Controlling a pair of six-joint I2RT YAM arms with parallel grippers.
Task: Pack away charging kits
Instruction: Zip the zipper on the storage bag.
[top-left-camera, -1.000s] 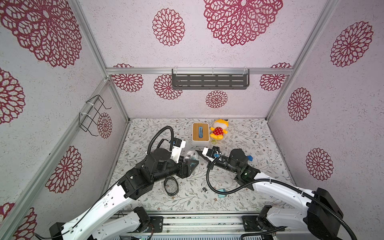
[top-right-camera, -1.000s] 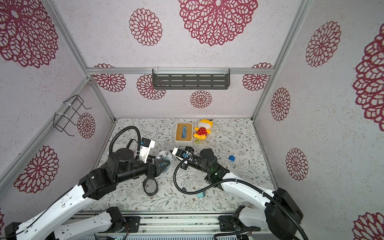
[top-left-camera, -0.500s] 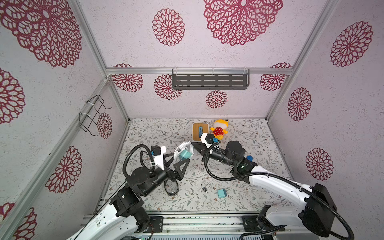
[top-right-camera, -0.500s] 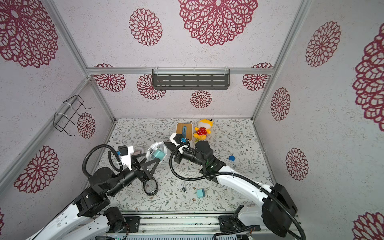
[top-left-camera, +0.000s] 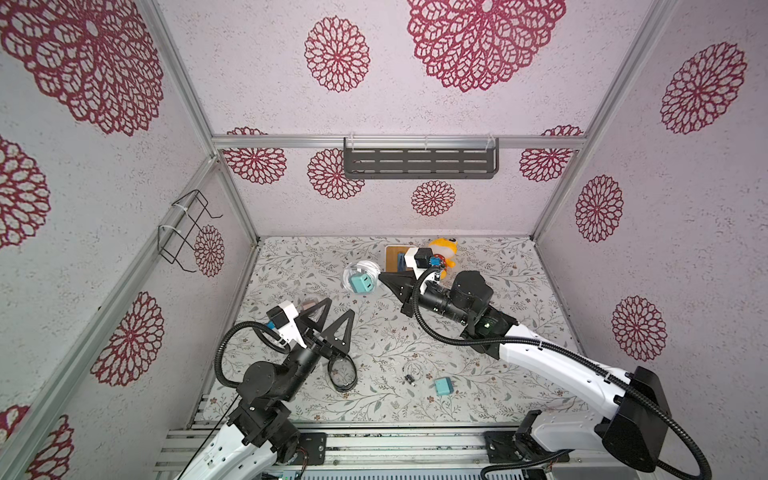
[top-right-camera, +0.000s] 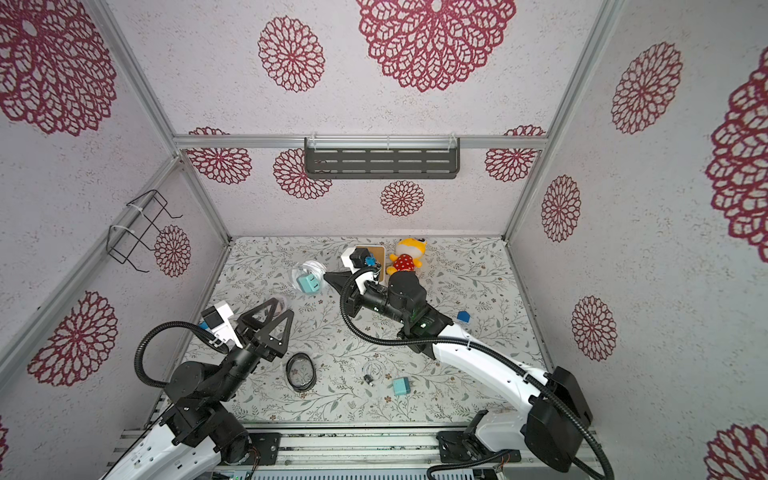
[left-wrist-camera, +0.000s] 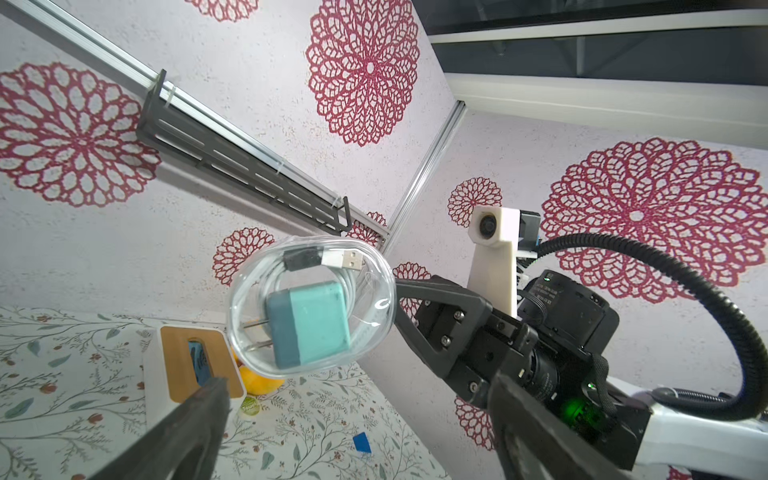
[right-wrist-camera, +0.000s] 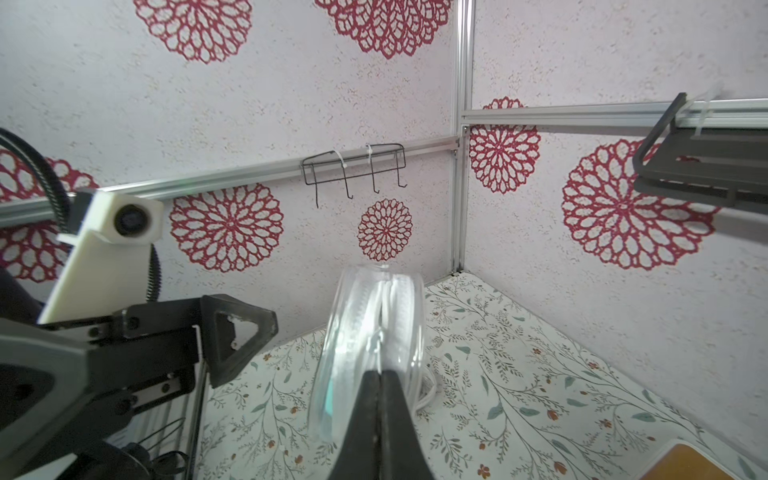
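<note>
Left tool (top-left-camera: 338, 309) lets go; right tool (top-left-camera: 380, 275) holds clear case (left-wrist-camera: 309, 305) aloft

The clear case, 1 teal plug (left-wrist-camera: 316, 328) and white cable (left-wrist-camera: 274, 270) inside, hangs above the bench (top-left-camera: 498, 266), pinched in the right tool; the left tool has spread wide and backed off. A loose plug (top-left-camera: 444, 386) waits.

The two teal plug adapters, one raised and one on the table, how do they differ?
The raised teal adapter sits inside a clear pouch pinched by the shut right tool; the loose teal adapter lies bare on the table. The raised one's white cable is coiled around it; the loose cable lies beside the loose adapter. Both are small teal cubes.
</note>
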